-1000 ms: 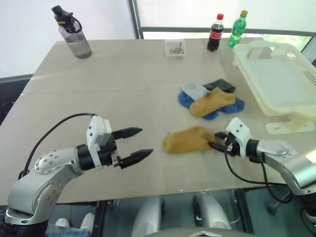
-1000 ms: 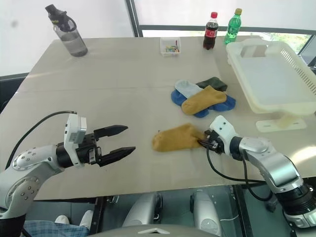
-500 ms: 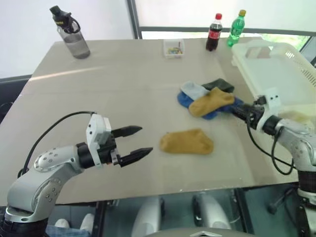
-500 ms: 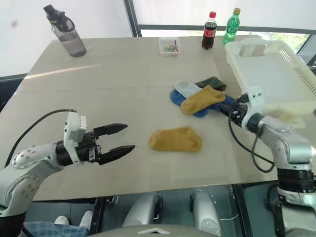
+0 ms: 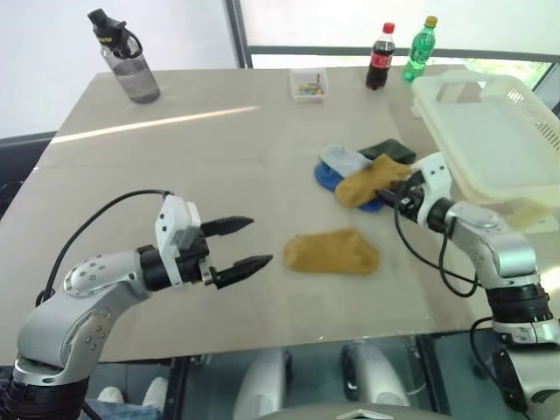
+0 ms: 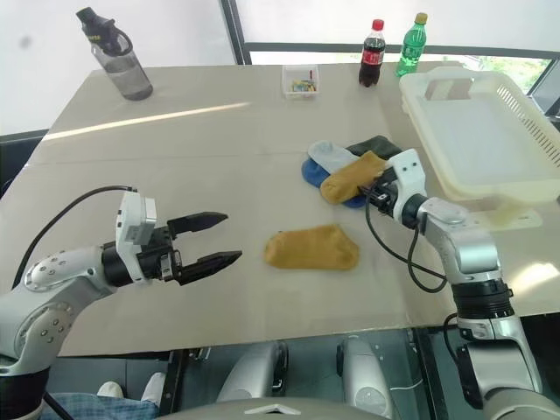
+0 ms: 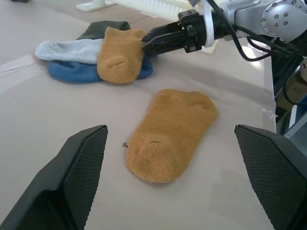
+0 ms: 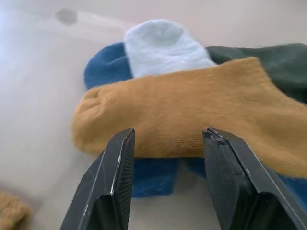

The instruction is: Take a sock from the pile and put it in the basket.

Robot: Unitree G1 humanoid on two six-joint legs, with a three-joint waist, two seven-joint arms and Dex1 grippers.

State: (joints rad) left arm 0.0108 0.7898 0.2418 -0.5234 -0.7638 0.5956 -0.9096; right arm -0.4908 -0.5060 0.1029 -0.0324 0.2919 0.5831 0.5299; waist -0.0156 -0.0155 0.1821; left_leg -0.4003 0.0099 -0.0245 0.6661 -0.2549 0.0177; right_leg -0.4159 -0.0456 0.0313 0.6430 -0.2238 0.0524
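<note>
Right tool (image 8: 165,143) beside pile (image 8: 192,110), unlabelled.

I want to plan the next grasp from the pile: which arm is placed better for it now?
The right. Its gripper is at the pile, open fingers facing the top mustard sock, with the basket close by. The left gripper hovers far from it.
</note>
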